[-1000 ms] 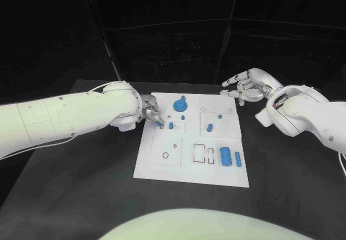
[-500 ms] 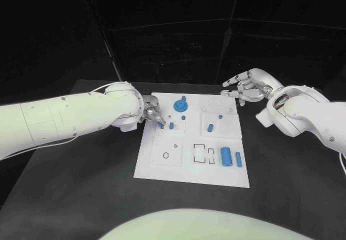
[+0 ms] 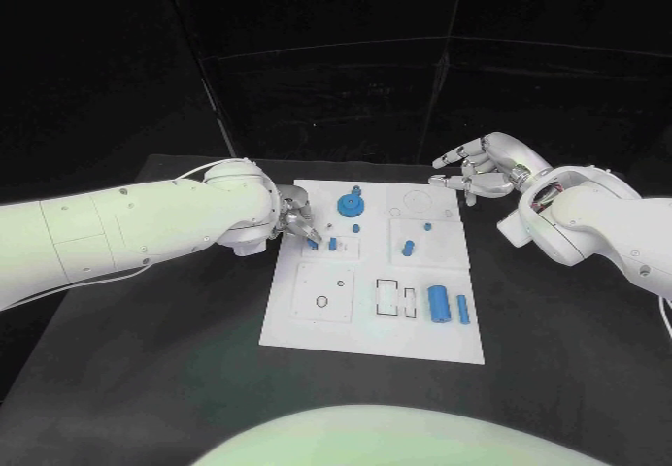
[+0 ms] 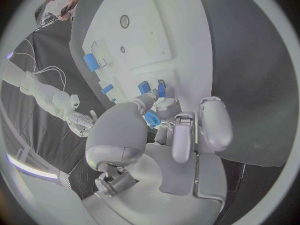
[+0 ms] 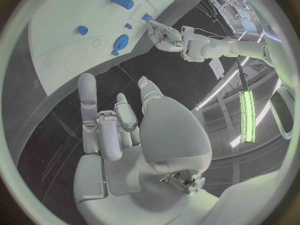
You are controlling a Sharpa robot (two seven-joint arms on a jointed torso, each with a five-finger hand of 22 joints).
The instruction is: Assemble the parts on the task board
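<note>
The white task board lies mid-table. My left hand hovers at its far left corner, fingers closed on a small upright blue part beside a second one; both also appear at the fingertips. A round blue knobbed part stands to the right of that hand. Another blue piece sits mid-board, with a blue cylinder and a blue bar nearer me. My right hand hangs open above the table just off the board's far right corner, holding nothing.
Black table surrounds the board on all sides. Empty outlined slots and a round hole mark the board's near half. In the right wrist view the board and my left hand lie beyond the spread fingers.
The small blue part that was at my left fingertips is still there; the left hand has barely moved. The right hand has not moved.
</note>
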